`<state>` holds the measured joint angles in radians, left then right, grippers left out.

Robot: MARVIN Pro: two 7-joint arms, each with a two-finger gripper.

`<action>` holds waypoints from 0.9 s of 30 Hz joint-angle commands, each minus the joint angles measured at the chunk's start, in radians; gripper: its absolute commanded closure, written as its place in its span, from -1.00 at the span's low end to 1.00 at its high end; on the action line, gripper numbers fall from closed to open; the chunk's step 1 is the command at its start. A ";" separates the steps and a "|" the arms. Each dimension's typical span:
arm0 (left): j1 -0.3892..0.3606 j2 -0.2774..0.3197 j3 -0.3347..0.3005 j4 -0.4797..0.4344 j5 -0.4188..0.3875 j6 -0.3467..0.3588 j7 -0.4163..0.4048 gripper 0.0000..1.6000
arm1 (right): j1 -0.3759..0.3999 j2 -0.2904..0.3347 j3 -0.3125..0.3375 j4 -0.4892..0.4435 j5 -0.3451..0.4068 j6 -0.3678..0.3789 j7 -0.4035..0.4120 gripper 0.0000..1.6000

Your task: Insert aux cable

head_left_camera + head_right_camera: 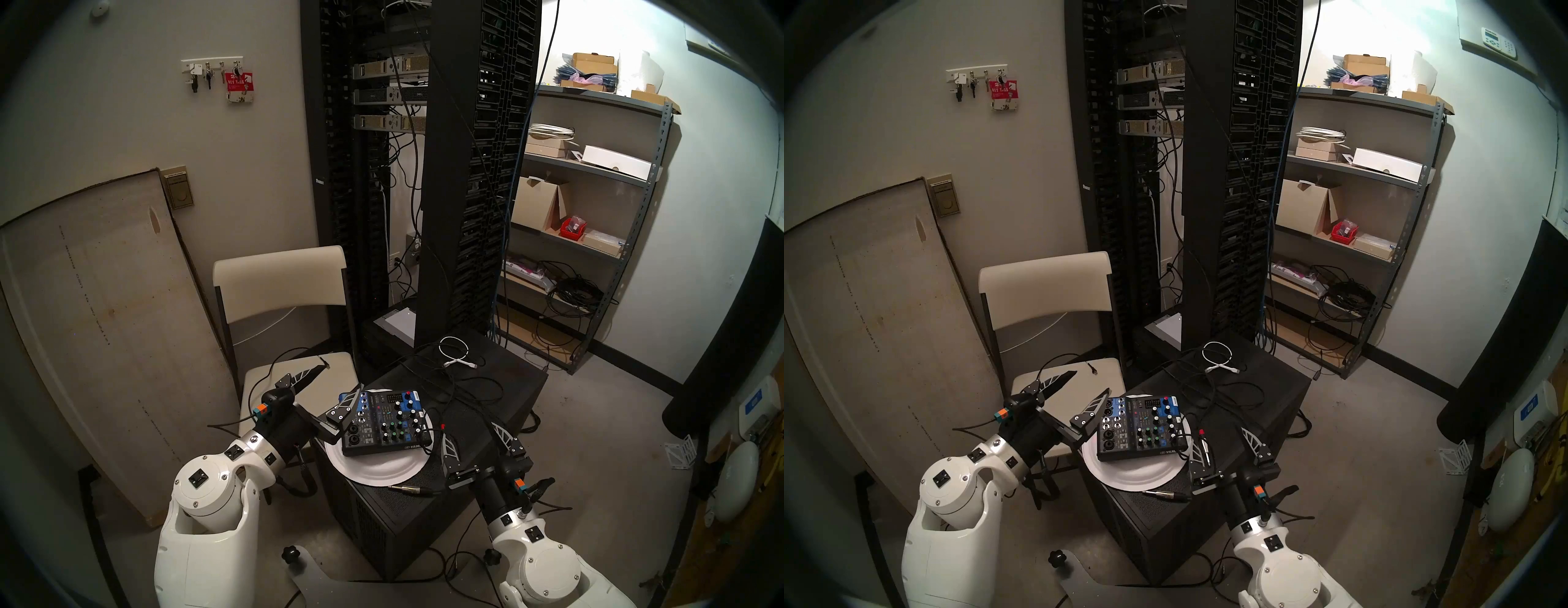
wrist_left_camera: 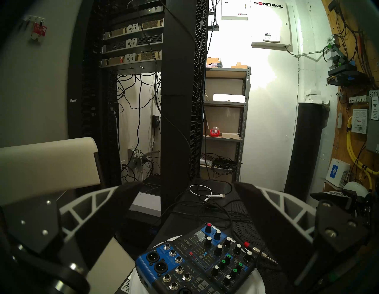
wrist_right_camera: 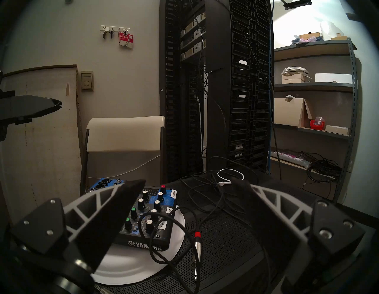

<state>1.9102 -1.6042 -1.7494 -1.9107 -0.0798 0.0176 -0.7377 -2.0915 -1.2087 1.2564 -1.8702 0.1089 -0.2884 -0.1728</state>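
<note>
The aux cable's plug (image 1: 406,489), silver tip and dark barrel, lies flat on the black perforated box (image 1: 500,382) just in front of a white plate (image 1: 373,475); it also shows in the head stereo right view (image 1: 1163,494). A blue and black mixer (image 1: 384,420) sits on the plate. A second plug with a red ring (image 3: 197,245) lies right of the mixer. My left gripper (image 1: 345,372) is open and empty above the mixer's left edge. My right gripper (image 1: 466,431) is open and empty, well above the box, with the red-ring plug below it near its left finger.
A white coiled cable (image 1: 454,350) and loose black cables lie on the box behind the mixer. A white folding chair (image 1: 280,280) stands left, a tall black server rack (image 1: 449,170) behind, metal shelves (image 1: 594,178) right, and a board (image 1: 97,331) leans far left.
</note>
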 commanded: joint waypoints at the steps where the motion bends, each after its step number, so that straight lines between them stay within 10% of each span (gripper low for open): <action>1: -0.001 0.000 -0.001 -0.015 0.000 -0.001 0.001 -1.00 | -0.018 0.027 -0.012 -0.026 0.006 0.018 0.034 -1.00; 27: -0.001 0.000 -0.001 -0.015 0.001 -0.001 0.000 -1.00 | -0.018 0.089 -0.024 0.029 0.007 0.096 0.131 -1.00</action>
<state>1.9102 -1.6048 -1.7495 -1.9101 -0.0798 0.0178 -0.7387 -2.1492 -1.1323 1.2348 -1.8590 0.1129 -0.1884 -0.0754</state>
